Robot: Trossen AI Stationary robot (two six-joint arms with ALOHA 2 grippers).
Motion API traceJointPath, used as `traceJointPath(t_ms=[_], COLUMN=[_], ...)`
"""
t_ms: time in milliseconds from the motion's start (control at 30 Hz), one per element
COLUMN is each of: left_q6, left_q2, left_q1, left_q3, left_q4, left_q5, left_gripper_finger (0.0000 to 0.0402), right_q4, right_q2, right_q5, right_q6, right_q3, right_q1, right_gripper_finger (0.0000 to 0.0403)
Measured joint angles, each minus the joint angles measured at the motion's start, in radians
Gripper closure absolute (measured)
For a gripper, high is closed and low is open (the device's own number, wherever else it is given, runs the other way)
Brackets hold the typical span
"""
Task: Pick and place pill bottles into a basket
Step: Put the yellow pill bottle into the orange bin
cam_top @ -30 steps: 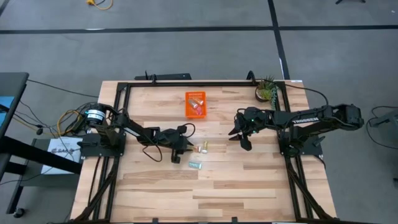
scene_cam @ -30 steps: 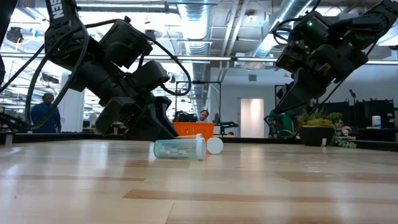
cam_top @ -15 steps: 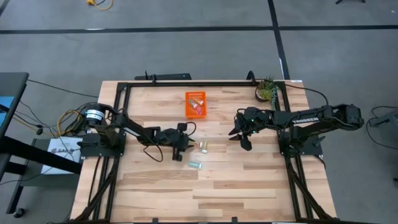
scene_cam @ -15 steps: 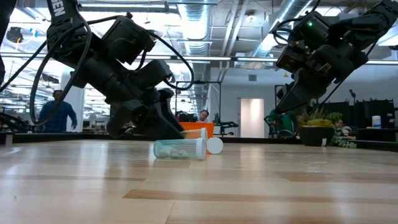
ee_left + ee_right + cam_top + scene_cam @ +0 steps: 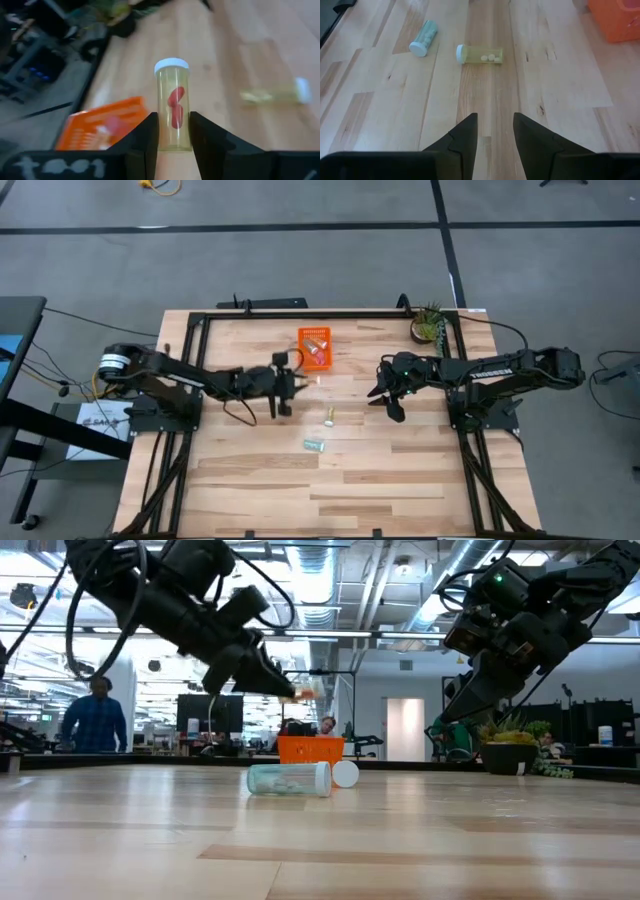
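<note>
Orange plastic, perforated, forms the basket [image 5: 314, 348], which stands on the far middle of the pale wooden desk [image 5: 400, 470] with at least one bottle lying inside it; left gripper [image 5: 297, 384], raised clear of the desk just on the near left of the basket, has its fingers [image 5: 145, 137] closed on a yellowish pill bottle [image 5: 173, 112] with a white cap and red contents, the cap end projecting beyond the fingertips; in the low view the same held bottle [image 5: 305, 692] is seen above the basket [image 5: 311, 749], well off the desk surface; second yellowish bottle [image 5: 329, 418] lies on its side near the desk's middle, holding a few white pills in the right wrist view [image 5: 480, 54]; pale teal-green bottle [image 5: 315, 445] lies on its side just nearer the front edge, close to the yellowish one but apart from it [image 5: 424, 38]; right gripper [image 5: 381, 393] hangs above the desk to the right of both loose bottles, its fingers [image 5: 462, 135] slightly parted and holding nothing; small green potted plant [image 5: 428, 321] stands at the far right corner.
</note>
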Motion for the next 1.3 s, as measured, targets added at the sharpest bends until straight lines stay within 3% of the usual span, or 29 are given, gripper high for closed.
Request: traceJointPath(t_ms=[200, 433, 533, 900, 1300], left_q6=[-0.046, -0.122, -0.132, -0.117, -0.105], left_q2=[-0.055, -0.002, 0.040, 0.265, 0.285], left_q1=[0.158, 0.308, 0.345, 0.379, 0.379], left_q3=[0.036, 0.178, 0.243, 0.394, 0.404], left_q4=[-0.070, -0.198, -0.256, -0.346, -0.355], left_q5=[0.008, 0.185, 0.206, 0.212, 0.212], left_gripper_finger=[0.0313, 0.0313, 0.0313, 0.0313, 0.0301], right_q4=[0.008, 0.020, 0.020, 0.019, 0.016], right_q2=[0.000, 0.000, 0.000, 0.000, 0.002], right_q5=[0.002, 0.011, 0.024, 0.025, 0.024], right_q6=[-0.001, -0.010, -0.011, -0.009, -0.008], right_q3=[0.000, 0.000, 0.000, 0.000, 0.000], right_q1=[0.000, -0.002, -0.002, -0.002, -0.001], right_gripper_finger=[0.0285, 0.0285, 0.0285, 0.0285, 0.0285])
